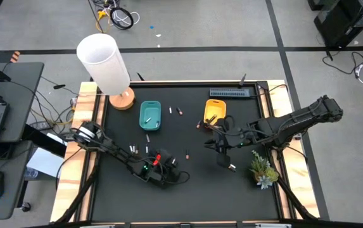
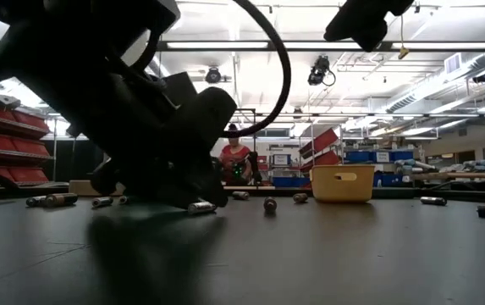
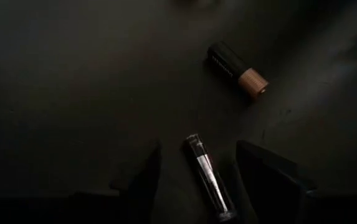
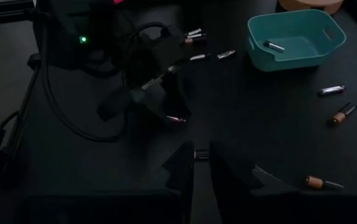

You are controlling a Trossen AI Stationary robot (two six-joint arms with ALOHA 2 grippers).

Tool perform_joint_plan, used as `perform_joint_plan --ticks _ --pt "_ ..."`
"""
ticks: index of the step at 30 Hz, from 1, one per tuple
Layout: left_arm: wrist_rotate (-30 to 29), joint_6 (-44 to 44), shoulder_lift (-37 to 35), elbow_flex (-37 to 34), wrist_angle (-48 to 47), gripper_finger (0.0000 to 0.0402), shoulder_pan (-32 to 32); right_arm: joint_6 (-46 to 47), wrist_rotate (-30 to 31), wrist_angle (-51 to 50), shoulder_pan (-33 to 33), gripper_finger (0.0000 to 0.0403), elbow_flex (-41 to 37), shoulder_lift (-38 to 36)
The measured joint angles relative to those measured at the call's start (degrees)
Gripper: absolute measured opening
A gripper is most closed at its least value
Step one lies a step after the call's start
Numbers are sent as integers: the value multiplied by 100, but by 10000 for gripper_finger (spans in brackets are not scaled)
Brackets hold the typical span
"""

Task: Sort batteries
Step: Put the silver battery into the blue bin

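Small batteries lie scattered on the black table, some silver, some dark with copper ends. My left gripper is low over the table's near middle, open. Its fingers stand on either side of a thin silver battery that lies flat on the table; I see gaps on both sides. My right gripper hangs above the table, right of centre, nearly shut, holding nothing. The teal tray holds one battery. The yellow tray stands to its right. My right gripper holds nothing; a small battery lies beyond its two fingertips, and only one end shows past them. The battery lies on the table. The fingers hide the rest of it.
A white lamp on a wooden base stands at the far left corner. A small potted plant is at the right edge, a grey strip at the far edge. A person sits in the room behind.
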Motion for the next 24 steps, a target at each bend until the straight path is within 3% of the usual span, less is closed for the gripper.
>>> perform_joint_plan --ticks 5,11,20,24 --pt "150 -104 70 9 -231 179 -73 2 0 2 28 54 0 -1" --pt "170 -234 77 -15 -556 37 -148 -7 0 -5 28 48 0 -73" --pt "139 -430 -128 -149 -572 34 -158 -190 0 -85 -136 39 0 -322" --pt "97 -432 -578 -206 -1218 34 -141 -248 0 -134 -195 34 0 -340"
